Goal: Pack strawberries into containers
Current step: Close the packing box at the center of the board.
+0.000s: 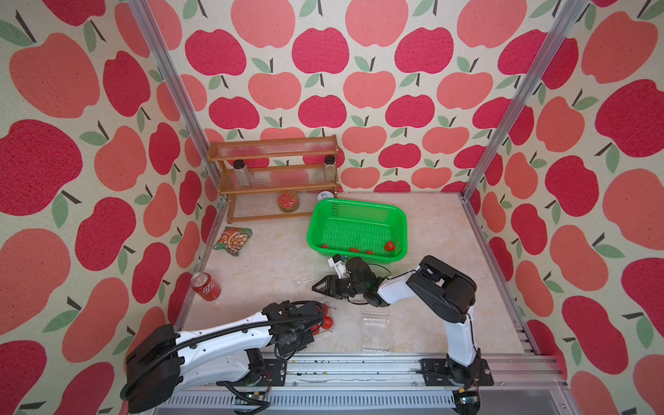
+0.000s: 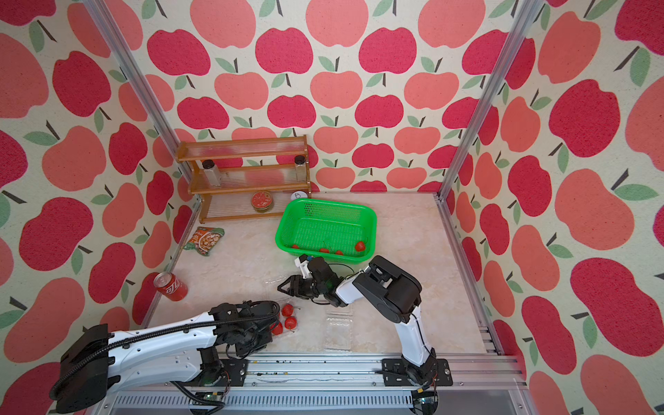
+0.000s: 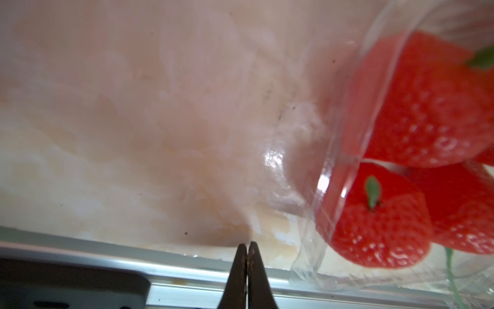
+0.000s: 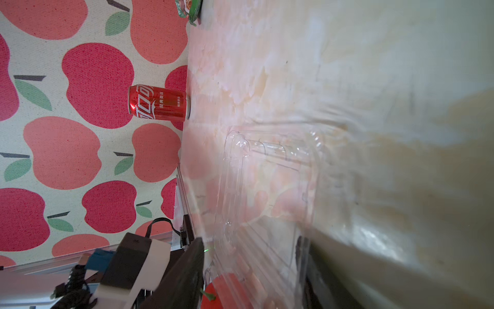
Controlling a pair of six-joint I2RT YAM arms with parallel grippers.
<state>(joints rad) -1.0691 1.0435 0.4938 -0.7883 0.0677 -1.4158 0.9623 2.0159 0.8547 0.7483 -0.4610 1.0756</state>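
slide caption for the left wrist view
The left gripper, jaws shut and empty, beside a clear container holding strawberries on the marble tabletop.

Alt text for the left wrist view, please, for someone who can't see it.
The left gripper, jaws shut and empty, hangs over the pale marbled table near its metal edge rail. Beside it, not touching, sits a clear container holding at least three red strawberries with green stems.

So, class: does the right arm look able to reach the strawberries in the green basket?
Probably yes. The green basket is open-topped, just beyond the right end effector, with nothing over its strawberries. They lie against the near wall, so it would likely need to come from above.
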